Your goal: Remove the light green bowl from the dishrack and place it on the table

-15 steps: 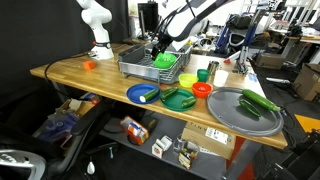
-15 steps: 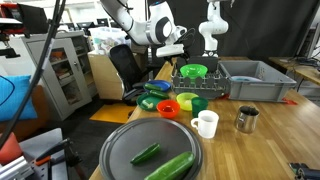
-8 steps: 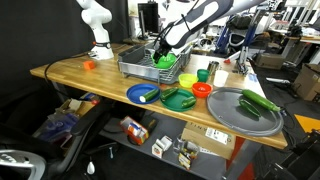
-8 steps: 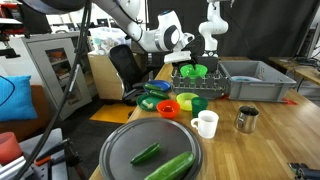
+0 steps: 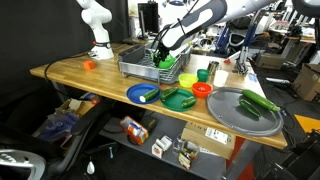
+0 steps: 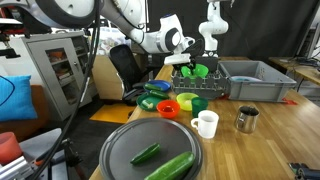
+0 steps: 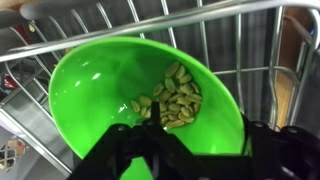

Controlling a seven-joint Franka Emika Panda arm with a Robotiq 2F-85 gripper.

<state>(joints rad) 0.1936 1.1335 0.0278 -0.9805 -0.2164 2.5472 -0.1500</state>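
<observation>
Currently the light green bowl (image 7: 100,85) (seeds inside), in the dishrack (image 7: 200,17), is being lined up for grasping by the gripper (image 7: 182,145), already closing, empty; its near rim must be pinched next.

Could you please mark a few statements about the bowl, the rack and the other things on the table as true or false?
1. The light green bowl lies inside the dishrack. True.
2. The light green bowl is empty. False: the wrist view shows small pale pieces in it.
3. Two green vegetables lie on the round grey tray. True.
4. The white mug stands in the dishrack. False: it stands on the table beside the metal cup.
5. The claw hangs over the round grey tray. False: it is at the light green bowl.
</observation>
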